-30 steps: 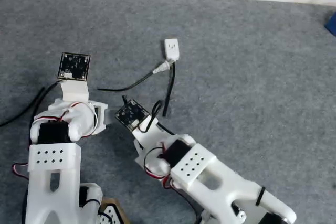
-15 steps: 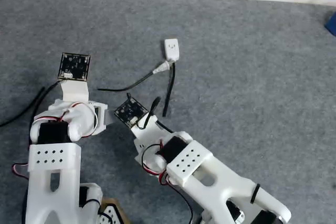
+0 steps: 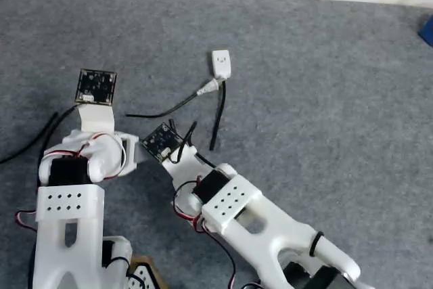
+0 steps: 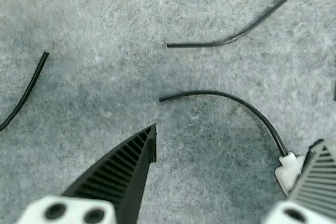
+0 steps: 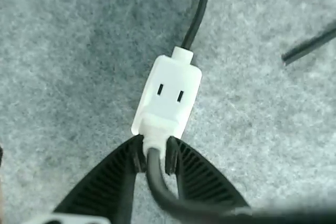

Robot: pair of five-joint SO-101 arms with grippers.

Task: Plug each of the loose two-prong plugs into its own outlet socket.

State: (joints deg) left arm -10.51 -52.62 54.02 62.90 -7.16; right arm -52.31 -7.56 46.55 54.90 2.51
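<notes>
In the right wrist view my right gripper (image 5: pixel 156 145) is shut on a white two-prong plug (image 5: pixel 155 132) and its black cord. The plug's front is pressed against the end of a white outlet socket (image 5: pixel 170 95) whose two slots face up. In the high view the right arm's wrist hides that spot. A second white socket (image 3: pixel 221 63) lies farther back, with another white plug (image 3: pixel 208 88) close beside it. My left gripper (image 4: pixel 236 137) is open above the carpet, and a small white connector (image 4: pixel 289 170) lies beside one finger (image 4: pixel 315 174).
Grey carpet covers the table. Loose black cords (image 4: pixel 236 35) cross it between the arms, and one cord end (image 4: pixel 26 93) lies to the side. The left arm's wrist board (image 3: pixel 95 86) sits at the left. A blue object (image 3: pixel 427 30) is at the right edge.
The right arm has swung a little left, toward the left arm, taking its wrist board and cord loop with it. The left arm has kept still.
</notes>
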